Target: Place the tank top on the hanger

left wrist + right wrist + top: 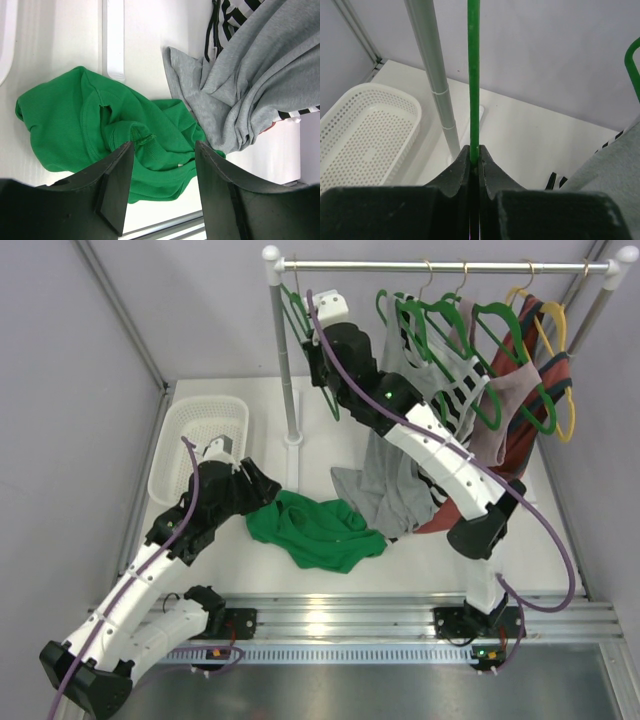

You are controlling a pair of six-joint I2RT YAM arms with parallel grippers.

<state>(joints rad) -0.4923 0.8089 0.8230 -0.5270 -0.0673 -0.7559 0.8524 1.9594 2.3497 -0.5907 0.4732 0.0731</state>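
Note:
The bright green tank top (318, 530) lies crumpled on the white table near the front; the left wrist view shows it too (75, 125). My left gripper (262, 494) is open and empty, its jaws (162, 172) well above the top, with cloth showing between them. The green hanger (297, 312) hangs at the left end of the rail, by the rack's pole. My right gripper (318, 370) is shut on one thin green bar of it (473, 75), the jaws (474, 159) pinched together on the bar.
A white perforated basket (200, 445) stands at the back left (360, 135). The rack's pole (283, 360) stands on a white foot. A grey tank top (385, 485), a striped top (450, 390), several green hangers and yellow hangers (560, 360) hang on the rail.

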